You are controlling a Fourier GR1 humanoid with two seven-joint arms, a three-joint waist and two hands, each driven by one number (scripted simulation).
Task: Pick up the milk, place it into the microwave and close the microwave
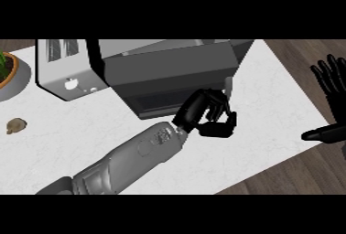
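Note:
The microwave point(169, 50) stands at the back middle of the white counter. Its dark grey door point(172, 75), with a darker window low on it, faces me at a slant. My left hand point(215, 119) sits at the door's lower right corner, fingers curled, with nothing showing inside them. Its grey forearm runs in from the lower left. No milk is in view; I cannot see into the microwave. My right hand point(330, 80) rests open at the right edge, fingers up, beyond the counter.
The silver side of the microwave shows at its left. A potted plant point(9, 73) sits at the far left edge, with a small brown lump point(16, 125) on the counter point(81, 132) below it. Wooden floor shows past the counter's right and front edges.

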